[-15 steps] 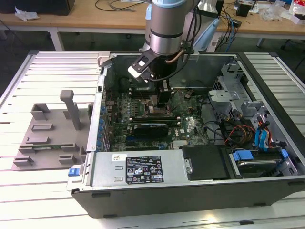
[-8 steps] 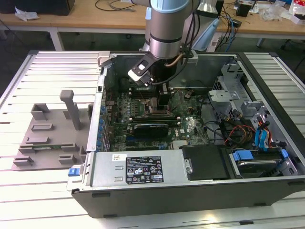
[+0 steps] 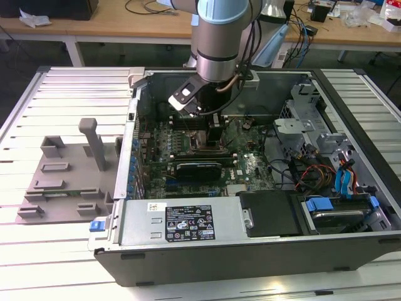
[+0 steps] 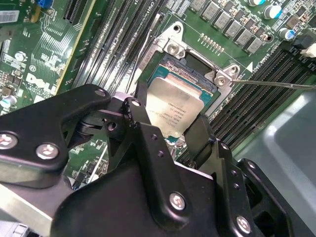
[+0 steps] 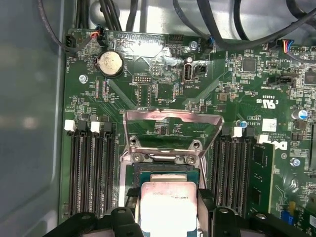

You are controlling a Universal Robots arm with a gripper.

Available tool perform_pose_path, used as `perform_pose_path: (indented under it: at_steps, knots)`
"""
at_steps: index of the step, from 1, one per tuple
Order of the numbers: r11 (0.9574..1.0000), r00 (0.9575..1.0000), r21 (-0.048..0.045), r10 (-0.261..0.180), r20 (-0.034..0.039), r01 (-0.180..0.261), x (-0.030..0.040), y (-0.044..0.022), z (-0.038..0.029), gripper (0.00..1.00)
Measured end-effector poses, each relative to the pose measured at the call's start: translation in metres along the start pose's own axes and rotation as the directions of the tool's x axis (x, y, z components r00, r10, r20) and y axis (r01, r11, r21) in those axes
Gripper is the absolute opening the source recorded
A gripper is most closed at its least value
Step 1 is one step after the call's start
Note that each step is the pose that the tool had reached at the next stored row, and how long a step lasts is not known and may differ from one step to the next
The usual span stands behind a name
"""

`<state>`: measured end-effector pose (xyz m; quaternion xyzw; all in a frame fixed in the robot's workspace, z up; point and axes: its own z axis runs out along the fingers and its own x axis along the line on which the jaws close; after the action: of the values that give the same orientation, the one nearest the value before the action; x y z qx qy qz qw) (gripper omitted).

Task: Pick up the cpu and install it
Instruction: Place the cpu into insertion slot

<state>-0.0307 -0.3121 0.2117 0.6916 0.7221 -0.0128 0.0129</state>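
cpu (image 4: 174, 109): poised just over the open motherboard socket (image 4: 195, 66), with the load plate (image 5: 170, 121) raised.
tool (image 4: 167, 126): closed on the cpu's opposite edges.
progress: pickup done; seating looks unfinished.

The black gripper (image 4: 171, 124) holds the cpu (image 4: 175, 101), with one finger (image 4: 142, 117) against one edge and the other against the opposite edge. The cpu's silver top faces the camera and bears small print. It sits over the open socket (image 4: 191, 66), covering the near part; whether it is seated cannot be told. A metal frame (image 4: 173, 45) with screws borders the socket's far side. A thin lever (image 4: 276, 84) runs from the frame's corner across black memory slots (image 4: 256, 94). More slots (image 4: 113, 44) lie on the socket's other side. The green motherboard (image 4: 34, 54) carries capacitors (image 4: 274, 10). A grey case wall (image 4: 289, 138) stands beside the board.
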Motion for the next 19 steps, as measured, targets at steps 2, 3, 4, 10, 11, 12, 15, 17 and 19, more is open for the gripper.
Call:
perform_pose_path:
  at_steps: [2, 3, 4, 10, 11, 12, 15, 17, 19]
  knots:
    - [0.9999, 0.9999, 0.0006, 0.017, 0.0001, -0.017, 0.0002, 0.0, 0.0027, 0.55]
    - [0.9997, 0.9997, 0.0009, 0.023, 0.0001, -0.023, 0.0003, 0.0, 0.005, 0.55]
    - [0.9997, 0.9997, 0.0009, 0.023, 0.0001, -0.023, 0.0005, -0.0001, 0.0059, 0.55]
    - [0.9996, 0.9996, 0.0012, 0.029, 0.0001, -0.029, 0.0024, -0.0005, 0.0125, 0.55]
    - [0.9996, 0.9996, 0.0012, 0.029, 0.0004, -0.029, 0.0028, -0.0006, 0.0133, 0.55]
    - [0.9996, 0.9996, 0.0015, 0.029, 0.0004, -0.029, 0.0033, -0.0007, 0.0141, 0.55]
    - [0.9996, 0.9996, 0.0014, 0.03, 0.0003, -0.03, 0.004, -0.0007, 0.0172, 0.55]
    - [0.9996, 0.9996, 0.0016, 0.03, 0.0007, -0.03, 0.0039, -0.0007, 0.0172, 0.55]
    - [0.9996, 0.9996, 0.0015, 0.03, 0.0006, -0.03, 0.0038, -0.0008, 0.0173, 0.55]
